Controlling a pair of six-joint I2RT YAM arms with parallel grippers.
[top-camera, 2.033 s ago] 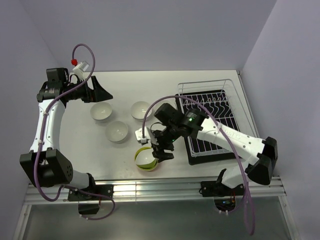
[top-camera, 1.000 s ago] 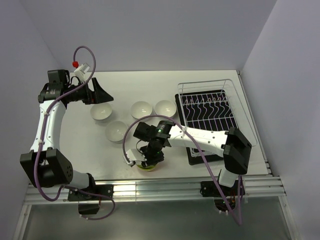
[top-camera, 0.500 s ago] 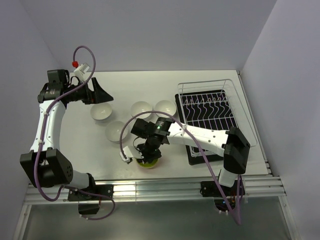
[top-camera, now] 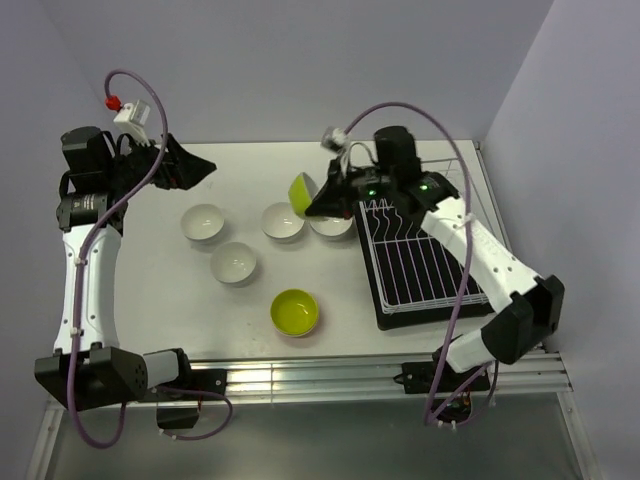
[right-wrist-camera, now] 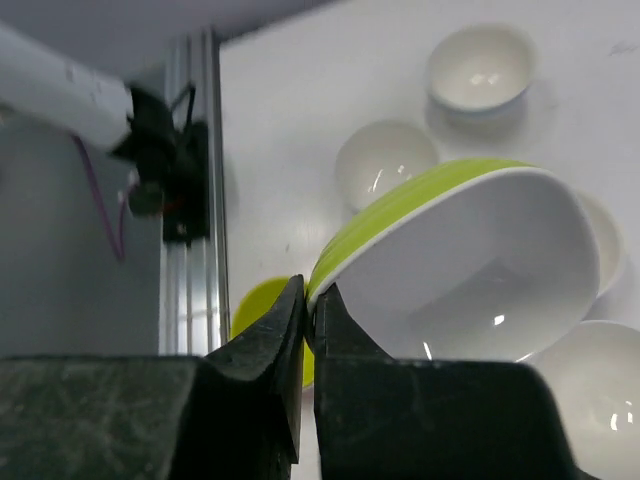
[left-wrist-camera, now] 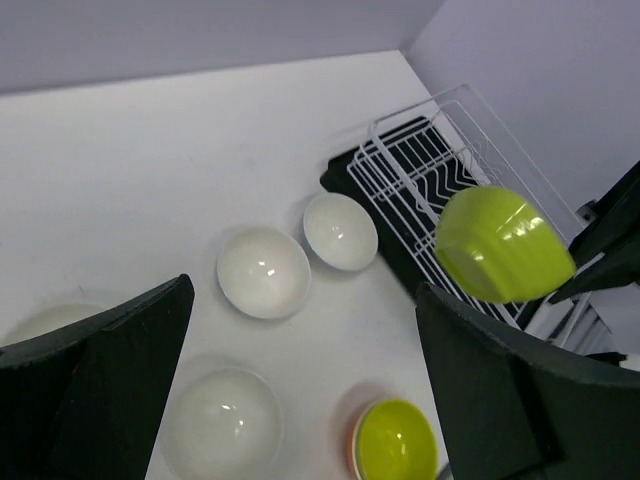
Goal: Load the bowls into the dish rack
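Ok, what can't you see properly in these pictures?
Top view: the right gripper and its lifted green bowl cover part of a white bowl.
Left wrist view: a dark finger hides most of another white bowl at the left edge.
Orange bowl: only a sliver shows under the green bowl on the table.

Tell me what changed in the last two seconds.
The right gripper gripped the top green bowl, lifted it off the other green bowl at the front and carried it, tilted, toward the rack. The left gripper shifted slightly, open. The lower bowl, four white bowls and rack stayed put.
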